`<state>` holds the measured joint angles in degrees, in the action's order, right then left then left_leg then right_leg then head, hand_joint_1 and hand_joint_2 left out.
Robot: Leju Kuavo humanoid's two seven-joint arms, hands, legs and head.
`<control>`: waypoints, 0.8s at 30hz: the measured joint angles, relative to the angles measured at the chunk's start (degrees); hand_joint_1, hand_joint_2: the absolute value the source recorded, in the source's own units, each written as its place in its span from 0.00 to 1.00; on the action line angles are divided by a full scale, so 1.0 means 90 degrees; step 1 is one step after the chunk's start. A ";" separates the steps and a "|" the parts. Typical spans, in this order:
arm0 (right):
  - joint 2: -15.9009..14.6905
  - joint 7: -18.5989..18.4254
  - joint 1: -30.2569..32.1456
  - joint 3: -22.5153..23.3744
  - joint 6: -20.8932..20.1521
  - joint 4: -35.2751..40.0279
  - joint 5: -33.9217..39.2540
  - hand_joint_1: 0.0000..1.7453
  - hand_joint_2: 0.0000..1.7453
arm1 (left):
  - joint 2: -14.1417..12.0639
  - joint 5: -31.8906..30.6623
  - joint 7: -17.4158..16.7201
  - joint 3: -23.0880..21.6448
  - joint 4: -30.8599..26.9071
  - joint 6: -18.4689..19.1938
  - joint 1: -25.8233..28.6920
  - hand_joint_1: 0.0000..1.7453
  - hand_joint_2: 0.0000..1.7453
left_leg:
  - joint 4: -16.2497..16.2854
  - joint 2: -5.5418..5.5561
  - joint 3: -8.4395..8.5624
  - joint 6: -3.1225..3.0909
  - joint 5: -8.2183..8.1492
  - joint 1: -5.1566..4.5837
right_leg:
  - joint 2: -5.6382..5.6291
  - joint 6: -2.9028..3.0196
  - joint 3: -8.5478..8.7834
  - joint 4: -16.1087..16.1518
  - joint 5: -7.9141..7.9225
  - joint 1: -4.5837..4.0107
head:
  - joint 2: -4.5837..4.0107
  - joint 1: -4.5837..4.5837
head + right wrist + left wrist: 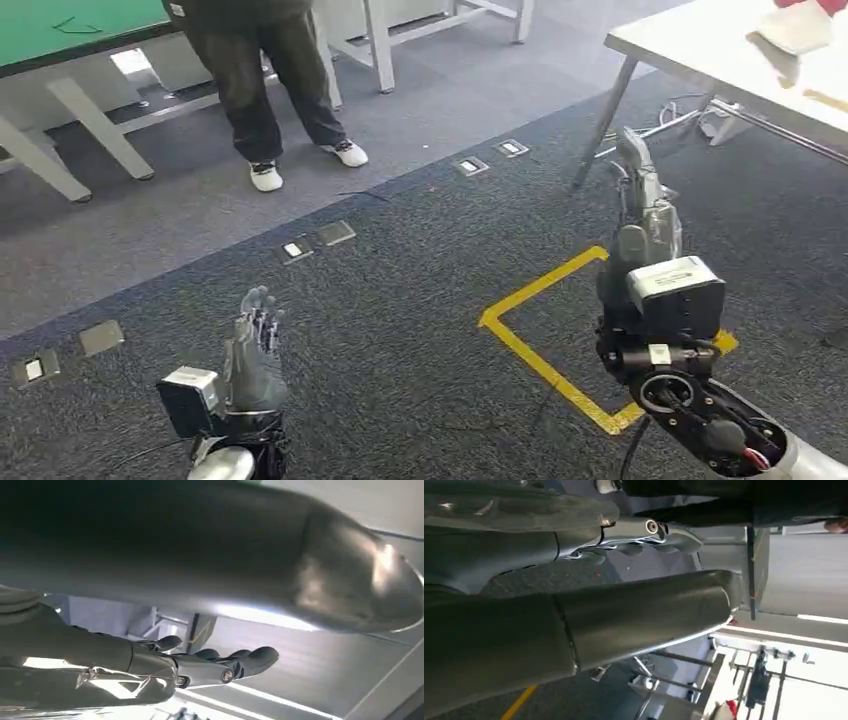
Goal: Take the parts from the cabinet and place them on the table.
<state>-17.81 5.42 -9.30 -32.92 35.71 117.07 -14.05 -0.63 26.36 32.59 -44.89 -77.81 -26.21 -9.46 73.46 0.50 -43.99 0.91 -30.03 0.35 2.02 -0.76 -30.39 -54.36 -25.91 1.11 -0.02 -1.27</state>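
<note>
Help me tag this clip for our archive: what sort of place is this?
Probably a lab or workshop: grey carpet with floor outlets, yellow floor tape, a white-legged workbench, and a person standing by.

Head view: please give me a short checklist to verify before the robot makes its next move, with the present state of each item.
1. Left hand holds nothing, fingers extended: ok.
2. Right hand holds nothing: ok.
3. Cabinet with parts located: cannot tell.
4. White table in sight, ahead on the right: ok.
5. Person stands ahead on the left, apart from both hands: ok.
6. Yellow floor marking lies under the right arm: ok.
</note>
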 joint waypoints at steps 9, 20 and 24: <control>0.0000 0.0007 -0.0003 0.0010 -0.0017 0.0002 0.0000 0.00 0.00 | 0.0010 -0.0034 -0.0019 -0.0002 -0.0017 -0.0068 -0.0007 0.00 0.00 | -0.2185 -0.0205 0.1116 -0.0296 0.0806 -0.0073 | 0.0349 -0.0190 0.0093 -0.0012 -0.0176 -0.0039 | 0.0000 0.0012; 0.0002 0.0061 0.0041 0.0051 -0.0092 -0.0007 -0.0010 0.00 0.00 | 0.0024 -0.0034 -0.0056 0.0000 -0.0066 -0.0175 0.0004 0.00 0.00 | -0.2052 0.0531 0.1087 -0.0259 0.0775 -0.0075 | -0.0756 -0.0248 -0.0128 -0.0150 0.0029 0.0078 | 0.0000 -0.0253; 0.0002 0.0063 0.0021 0.0053 -0.0095 -0.0005 -0.0010 0.00 0.00 | 0.0010 -0.0036 -0.0061 -0.0005 -0.0102 -0.0180 0.0052 0.00 0.00 | -0.2068 0.0705 0.0993 -0.0143 0.0821 -0.0057 | -0.0517 -0.0103 -0.0097 -0.0072 0.0009 0.0087 | 0.0000 -0.0197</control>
<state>-17.79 5.99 -9.11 -32.44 34.86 117.02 -14.14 -0.55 26.03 32.04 -44.94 -78.73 -27.82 -9.00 54.85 6.85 -35.05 -0.38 -22.64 -0.17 -2.63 -1.69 -31.26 -55.00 -25.83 1.90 -0.02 -3.04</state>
